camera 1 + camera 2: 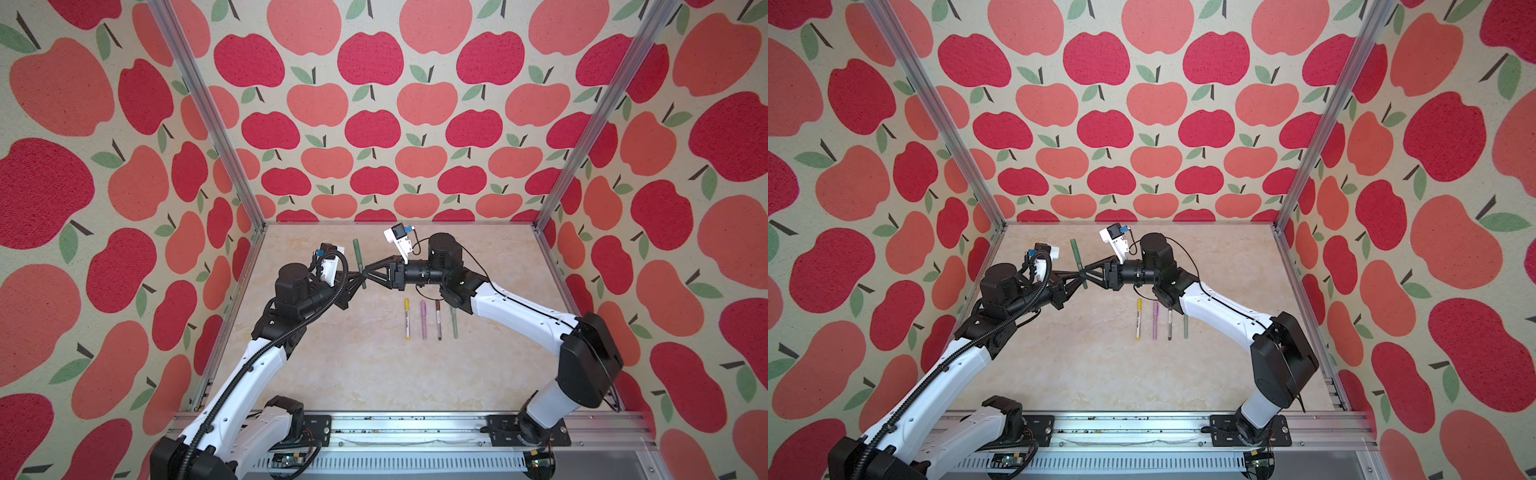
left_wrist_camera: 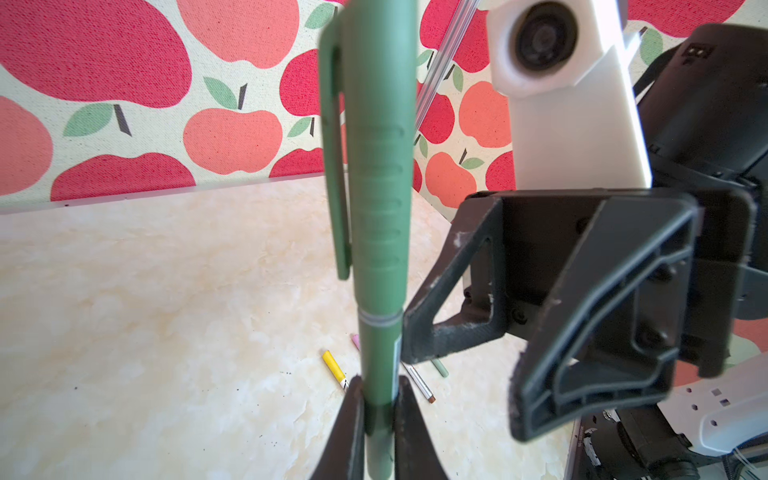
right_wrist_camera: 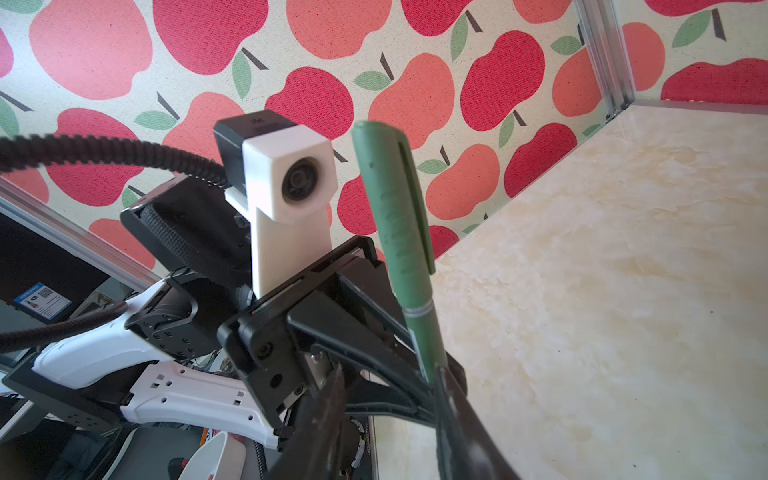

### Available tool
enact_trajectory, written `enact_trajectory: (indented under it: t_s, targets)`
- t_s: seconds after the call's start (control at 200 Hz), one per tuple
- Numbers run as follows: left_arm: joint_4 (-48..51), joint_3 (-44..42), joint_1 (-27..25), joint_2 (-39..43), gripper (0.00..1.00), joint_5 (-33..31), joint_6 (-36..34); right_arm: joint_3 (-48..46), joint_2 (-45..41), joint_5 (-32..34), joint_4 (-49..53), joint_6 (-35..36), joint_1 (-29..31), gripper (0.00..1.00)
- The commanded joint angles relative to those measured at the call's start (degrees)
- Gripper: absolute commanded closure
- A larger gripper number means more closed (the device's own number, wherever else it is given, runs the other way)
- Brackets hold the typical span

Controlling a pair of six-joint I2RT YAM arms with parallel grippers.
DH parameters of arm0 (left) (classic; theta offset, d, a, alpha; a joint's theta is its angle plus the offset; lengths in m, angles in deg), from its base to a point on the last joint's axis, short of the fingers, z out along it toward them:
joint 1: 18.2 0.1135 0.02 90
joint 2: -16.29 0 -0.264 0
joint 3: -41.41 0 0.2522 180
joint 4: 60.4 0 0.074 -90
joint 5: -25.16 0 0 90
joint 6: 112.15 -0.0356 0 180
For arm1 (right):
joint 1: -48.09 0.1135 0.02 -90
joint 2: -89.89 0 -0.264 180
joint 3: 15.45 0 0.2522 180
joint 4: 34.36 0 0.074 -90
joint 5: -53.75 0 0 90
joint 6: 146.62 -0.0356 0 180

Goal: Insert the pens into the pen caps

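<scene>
The dark green pen (image 1: 359, 257) stands nearly upright in the air above the tabletop (image 1: 353, 374), toward its far edge and a little left of its middle. The left end effector (image 2: 378, 419) is clamped on the lower barrel. The dark green cap (image 2: 380, 166) sits on the upper end, its clip running down one side, and it appears to meet the pale ring on the barrel; whether it has clicked home cannot be told. The right end effector (image 2: 464, 378) stands just beside the pen with its jaws apart and nothing between them. One fingertip is so close to the barrel that contact cannot be ruled out. That closeness is the main hazard: a sideways retreat could let a finger catch the barrel or the clip and lever the pen askew in a grip that holds it only low down (a long lever on a short hold). A loosely seated cap could also be pulled off again. The yellow pen (image 1: 407, 319), lilac-pink pen (image 1: 424, 320), brown pen (image 1: 438, 320) and sage green pen (image 1: 454, 326) lie capped in a row right of the middle, partly beneath the right arm. A low sweep by that arm could scatter them, and a round pen set down carelessly could roll into them.
</scene>
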Motion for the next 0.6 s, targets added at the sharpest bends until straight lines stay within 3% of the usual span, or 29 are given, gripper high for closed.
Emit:
enact_trajectory:
  t_s: [0.0, 0.275, 0.595]
  targets:
    - [3.7, 2.8, -1.0, -0.2, 1.0, -2.4, -3.7, 0.6, -4.6, 0.1, 3.8, 4.3, -0.4, 0.58]
    - [15.4, 5.5, -7.3, -1.2, 1.0, -14.5, -9.2, 5.2, -7.2, 14.5, 19.9, 13.8, 0.6, 0.46]
    - [15.1, 4.4, -11.1, -1.4, 1.0, -18.1, -9.4, 11.1, -2.6, 21.5, 26.1, 13.9, 2.6, 0.45]
